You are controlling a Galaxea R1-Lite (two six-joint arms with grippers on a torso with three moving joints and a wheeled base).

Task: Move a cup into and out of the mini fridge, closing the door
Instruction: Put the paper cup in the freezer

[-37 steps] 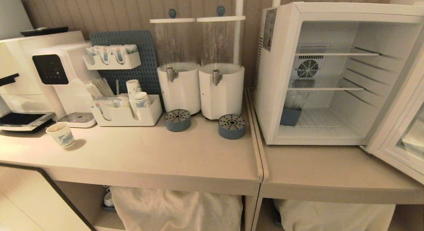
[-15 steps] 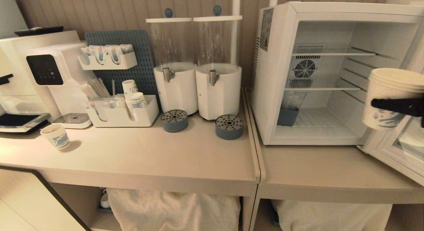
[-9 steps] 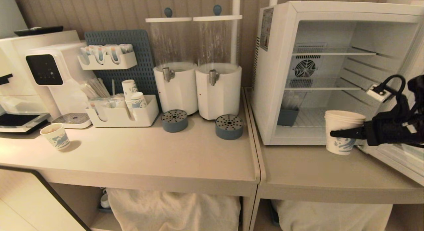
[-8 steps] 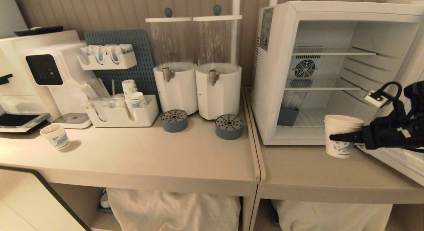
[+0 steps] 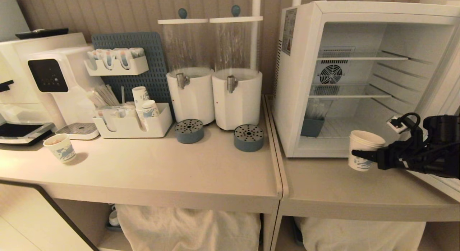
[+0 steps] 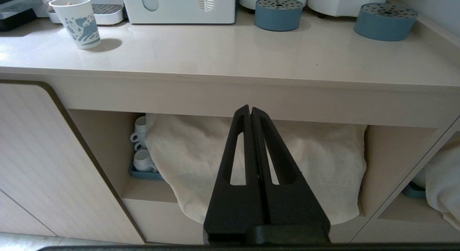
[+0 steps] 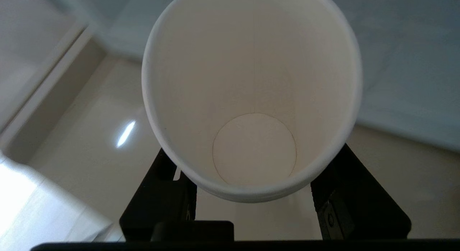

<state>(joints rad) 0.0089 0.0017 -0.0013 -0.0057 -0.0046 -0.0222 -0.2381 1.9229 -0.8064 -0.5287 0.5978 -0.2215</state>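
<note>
The cup [image 5: 362, 150], white paper with a blue print, hangs upright just above the counter at the lower right of the mini fridge's [image 5: 298, 85] open front. My right gripper [image 5: 360, 154] reaches in from the right and is shut on the cup's sides. In the right wrist view the cup [image 7: 251, 100] shows a clean white inside, with the right gripper [image 7: 253, 161] clamped around it. The door [image 5: 441, 96] is swung wide open to the right. My left gripper [image 6: 250, 109] is shut and empty, parked below the counter's front edge.
A second patterned cup [image 5: 61, 147] with a brown inside stands at the counter's left. Stacked paper cups [image 5: 145, 100], two drink dispensers [image 5: 215, 96] and two blue drip trays [image 5: 248, 137] stand at the back. A blue holder [image 5: 312, 127] stands inside the fridge's bottom left. Clear shelves [image 5: 355, 95] cross the fridge.
My right arm has come in from the right with the cup, carried it down and to the left, and now holds it low before the fridge opening. The left arm has not moved.
</note>
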